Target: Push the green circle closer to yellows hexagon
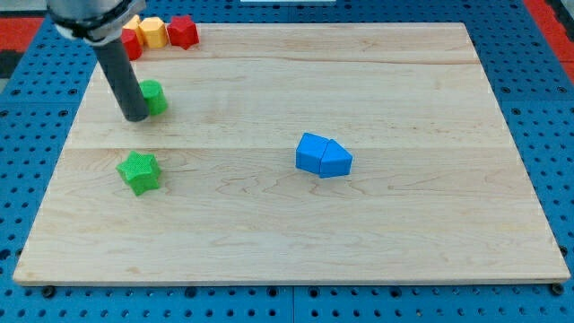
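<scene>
Camera view shows a wooden board (404, 224) lying on a blue perforated table (538, 54). Nearest on the left side lies a green star block (139, 171). To the right, about the middle of the board, two blue blocks touch each other: a blue block (310, 152) whose shape is hard to tell, and a blue triangle (336, 161) on its right side.

Farther back on the left sits the green circle (153, 96). The dark rod comes down from the far left corner, and the tip (136, 117) rests on the board just at the near left side of the green circle, touching it or almost touching; the rod hides part of this block. The arm carries no gripper, so there is nothing to be apart or together.

At the far left corner four blocks stand close together: a red block (132, 43) partly hidden behind the rod, a yellow block behind that red one, then the yellow hexagon (152, 32), then a red block of star-like shape (183, 31). The green circle is well apart from the yellow hexagon, nearer to the viewer.
</scene>
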Tool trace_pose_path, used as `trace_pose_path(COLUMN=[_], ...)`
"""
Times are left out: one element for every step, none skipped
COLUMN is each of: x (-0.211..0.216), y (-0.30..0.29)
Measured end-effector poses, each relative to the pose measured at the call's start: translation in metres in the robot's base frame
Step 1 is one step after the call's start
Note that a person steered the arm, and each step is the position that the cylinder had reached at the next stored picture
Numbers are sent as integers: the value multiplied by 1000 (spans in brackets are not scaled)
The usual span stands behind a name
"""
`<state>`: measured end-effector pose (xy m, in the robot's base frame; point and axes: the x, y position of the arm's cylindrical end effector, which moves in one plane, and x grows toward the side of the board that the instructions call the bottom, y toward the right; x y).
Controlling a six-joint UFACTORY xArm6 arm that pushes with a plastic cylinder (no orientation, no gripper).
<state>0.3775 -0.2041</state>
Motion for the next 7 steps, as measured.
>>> trace_pose_path(x=[-9, 4, -4, -33, -63, -60, -29], y=[1, 7, 7, -12, -32, -28, -13])
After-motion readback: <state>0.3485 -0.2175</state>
